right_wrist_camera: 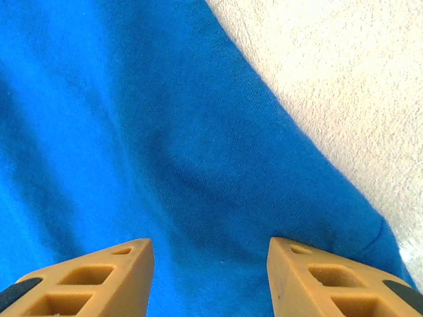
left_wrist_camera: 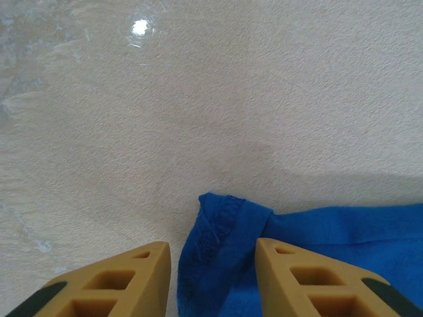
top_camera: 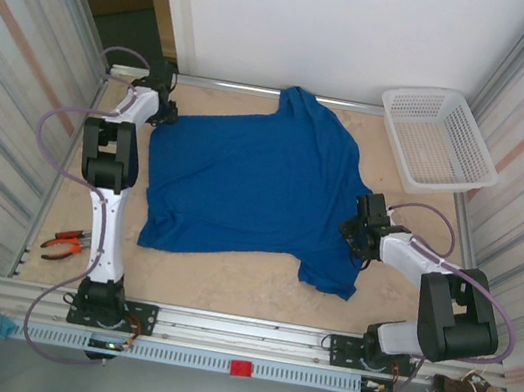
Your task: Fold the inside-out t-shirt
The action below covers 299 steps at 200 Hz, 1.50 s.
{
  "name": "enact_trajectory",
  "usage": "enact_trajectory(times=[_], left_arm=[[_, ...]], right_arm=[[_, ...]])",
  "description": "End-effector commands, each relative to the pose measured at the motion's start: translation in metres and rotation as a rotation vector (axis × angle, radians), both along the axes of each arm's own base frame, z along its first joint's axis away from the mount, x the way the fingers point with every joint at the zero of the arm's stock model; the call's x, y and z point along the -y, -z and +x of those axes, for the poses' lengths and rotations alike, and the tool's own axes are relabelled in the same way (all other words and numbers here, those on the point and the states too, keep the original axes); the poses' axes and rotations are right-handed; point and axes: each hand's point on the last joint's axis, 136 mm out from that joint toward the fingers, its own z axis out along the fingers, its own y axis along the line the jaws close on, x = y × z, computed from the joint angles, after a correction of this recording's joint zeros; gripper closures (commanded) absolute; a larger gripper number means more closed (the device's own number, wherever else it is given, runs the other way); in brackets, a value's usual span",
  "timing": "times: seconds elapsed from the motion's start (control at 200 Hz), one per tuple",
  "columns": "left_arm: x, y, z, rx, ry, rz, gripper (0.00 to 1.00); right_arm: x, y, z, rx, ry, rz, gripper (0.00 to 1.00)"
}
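Left arm: the base is at the lower left of the top external view. The links run up the left side of the frame, and the wrist bends toward the upper right. The left gripper is the farthest point of the reach. In the left wrist view, its two tan fingers enter from the bottom edge, spread apart with a clear gap between the tips.

Right arm: the base is at the lower right. The elbow is folded at the right edge, and the forearm angles up and left toward centre-right. The right gripper is held low. In the right wrist view, its fingers are also spread wide, with nothing clamped between them.
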Motion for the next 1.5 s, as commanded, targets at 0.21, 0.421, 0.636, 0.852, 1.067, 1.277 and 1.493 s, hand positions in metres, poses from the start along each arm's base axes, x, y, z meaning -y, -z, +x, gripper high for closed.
enact_trajectory(times=[0.21,0.421,0.636,0.852,1.067,1.277,1.493], left_arm=[[-0.015,0.0,0.0,-0.01,-0.017,0.032,0.83],[-0.014,0.0,0.003,-0.007,-0.005,0.024,1.0],[-0.014,-0.017,0.007,0.046,-0.015,-0.004,1.0],[0.004,-0.037,0.005,0.111,0.059,0.014,0.59],[0.001,-0.025,0.0,0.071,0.053,0.022,0.59],[0.003,-0.021,0.001,0.072,0.051,0.006,0.57],[-0.001,-0.005,-0.003,0.033,0.042,0.008,0.64]], right_arm=[[0.016,-0.002,-0.008,-0.022,0.053,-0.053,0.53],[0.02,-0.003,-0.01,-0.021,0.066,-0.062,0.53],[0.021,-0.004,-0.01,-0.019,0.072,-0.062,0.53],[0.021,-0.004,-0.01,-0.02,0.072,-0.061,0.53],[0.021,-0.003,-0.01,-0.022,0.072,-0.062,0.53],[0.022,-0.004,-0.01,-0.022,0.073,-0.067,0.53],[0.022,-0.004,-0.01,-0.02,0.077,-0.067,0.53]])
